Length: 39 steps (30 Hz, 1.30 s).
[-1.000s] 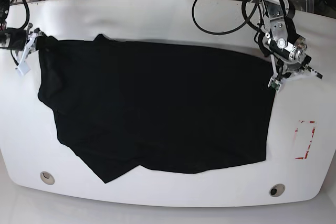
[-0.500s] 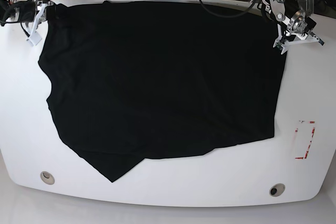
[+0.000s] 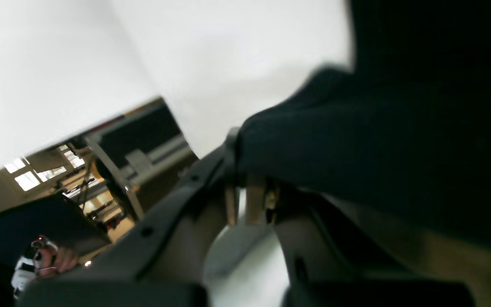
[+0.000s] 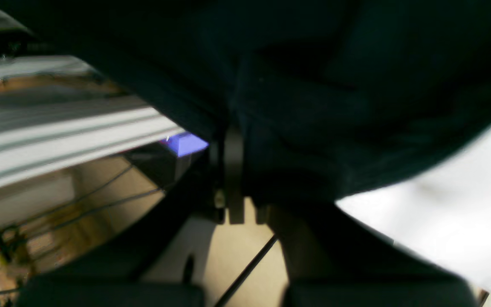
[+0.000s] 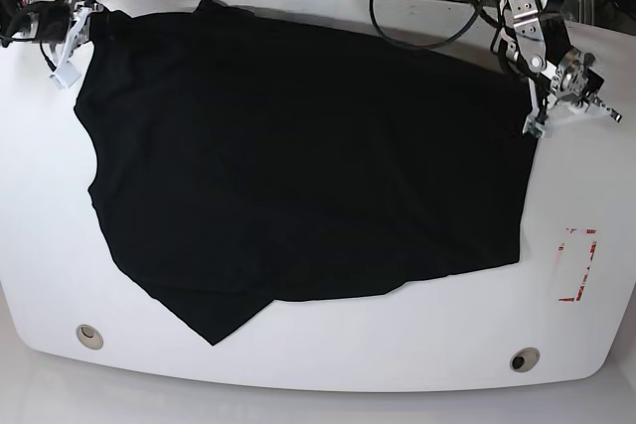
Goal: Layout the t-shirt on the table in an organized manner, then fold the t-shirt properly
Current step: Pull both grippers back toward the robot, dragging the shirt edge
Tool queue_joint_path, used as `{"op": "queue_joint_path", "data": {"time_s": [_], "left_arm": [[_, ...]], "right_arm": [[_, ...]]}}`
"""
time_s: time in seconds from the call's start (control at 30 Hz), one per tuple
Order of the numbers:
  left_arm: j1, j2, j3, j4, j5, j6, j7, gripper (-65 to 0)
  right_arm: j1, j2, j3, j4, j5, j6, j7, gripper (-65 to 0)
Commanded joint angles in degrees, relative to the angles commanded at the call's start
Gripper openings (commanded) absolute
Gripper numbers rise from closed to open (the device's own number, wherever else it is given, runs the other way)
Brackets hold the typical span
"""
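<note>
T-shirt (image 5: 298, 156) spread on table (image 5: 318, 359), grippers pinching 2 far corners.

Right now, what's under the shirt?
The shirt lies on the white table, covering most of the middle. Both grommet holes and the red tape lie clear of it. Both grippers, left and right, pinch its far corners. Anything beneath is hidden.
</note>
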Motion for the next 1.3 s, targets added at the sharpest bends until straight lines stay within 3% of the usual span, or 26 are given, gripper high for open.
{"op": "queue_joint_path", "data": {"time_s": [0.2,0.6,0.87,1.07,1.3], "left_arm": [[-5.80,0.35,0.09,-2.99,0.00,0.00,-0.97,-65.0],[-6.24,1.85,0.09,-6.68,-0.35,0.00,-3.69,-65.0],[-6.24,1.76,0.09,-9.85,-7.03,0.00,-5.27,-65.0],[-6.24,1.76,0.09,-11.87,-11.08,5.85,-12.13,-65.0],[-7.65,1.58,-0.18,-11.78,-13.19,6.29,-12.04,-64.9]], "right_arm": [[5.36,-2.02,1.41,-0.18,-0.53,0.00,0.00,-65.0],[15.38,-4.92,1.32,-0.26,-2.46,0.00,0.00,-65.0],[21.54,-7.21,1.32,-0.26,-7.47,0.00,0.00,-65.0],[24.35,-7.47,1.32,-0.35,-9.23,0.00,0.00,-65.0],[25.32,-7.47,1.32,-0.35,-9.58,0.00,0.00,-65.0]]}}
